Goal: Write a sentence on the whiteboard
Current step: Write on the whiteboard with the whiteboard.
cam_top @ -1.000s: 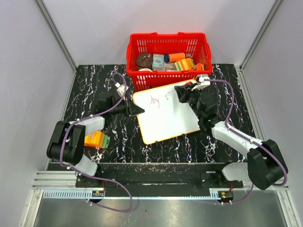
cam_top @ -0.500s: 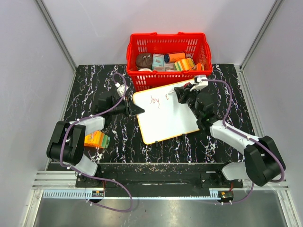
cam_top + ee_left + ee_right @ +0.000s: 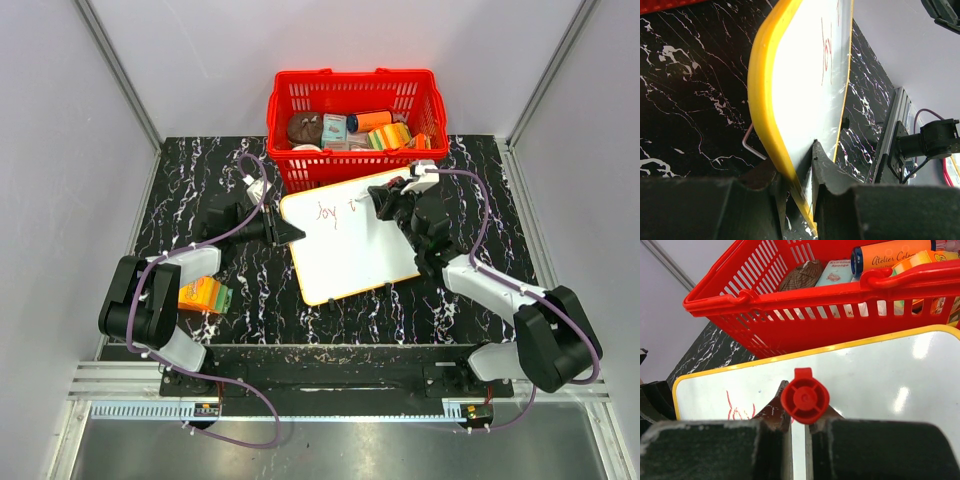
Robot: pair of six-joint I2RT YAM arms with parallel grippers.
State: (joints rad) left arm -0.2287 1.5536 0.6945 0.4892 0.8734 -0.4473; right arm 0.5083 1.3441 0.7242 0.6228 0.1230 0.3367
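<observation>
Jaws of the left gripper (image 3: 798, 172) are nearly closed and pinch the yellow rim of the whiteboard (image 3: 805, 90) at its left edge, with 1 finger on each face. A thin bent wire (image 3: 751, 146) shows under the rim just beside that grip.

Jaws of the right gripper (image 3: 801, 416) are drawn in tight on a red marker (image 3: 805, 399). We look straight down on the marker's round end, which sits between the 2 fingers. The marker hangs over the upper part of the board, but we cannot tell whether its tip touches the surface.

The red writing (image 3: 327, 211) sits in the board's upper left corner. We read "Joy" and a first stroke or 2 of a next word, just left of the marker.

The board stands at a slant over the black marbled table (image 3: 200, 180), turned a little out of square. Its far edge is just in front of the red basket (image 3: 300, 165), which holds an orange tube (image 3: 895, 252), a teal box (image 3: 837, 272) and a brown round thing (image 3: 802, 275) among others. An orange box (image 3: 205, 295) lies on the table near the left arm, well apart from the board.
</observation>
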